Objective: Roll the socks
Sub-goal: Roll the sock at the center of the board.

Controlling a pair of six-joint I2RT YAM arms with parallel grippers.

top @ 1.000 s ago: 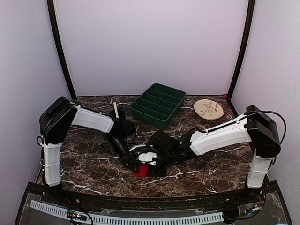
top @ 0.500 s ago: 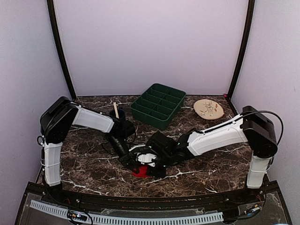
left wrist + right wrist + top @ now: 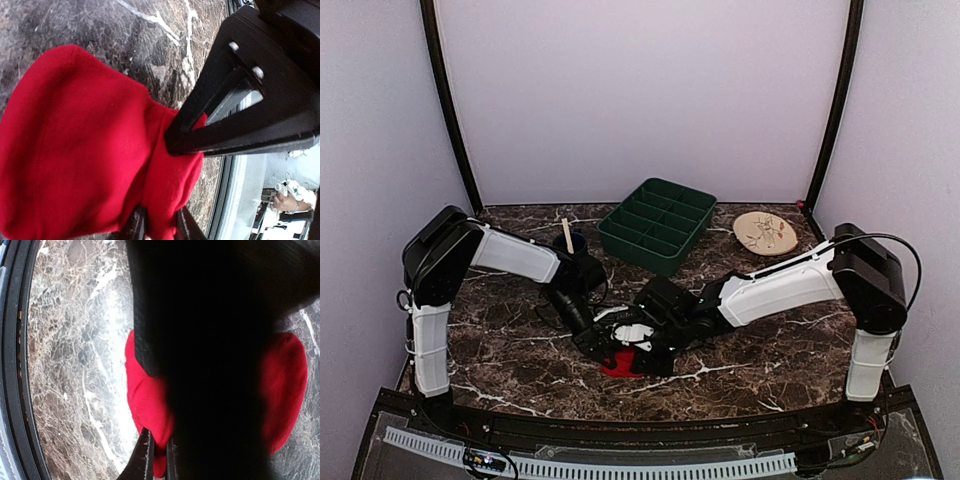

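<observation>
The red sock (image 3: 616,367) is found bunched into a thick, soft fold. One gathered edge lies between the opening fingers of the left gripper (image 3: 161,226). Another edge is pinched by the right gripper (image 3: 159,455). The bulk is spread beyond both sets of fingertips.

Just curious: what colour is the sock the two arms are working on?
Bright red sock, clearest in the left wrist view.

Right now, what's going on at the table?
Both arms are working on one red sock near the front middle of the marble table. The left gripper is letting go of a fold of it and the right gripper pinches another, close together, and the sock lies bunched in a lump. The teal sock shows in no view. The green tray stands apart at the back.
</observation>
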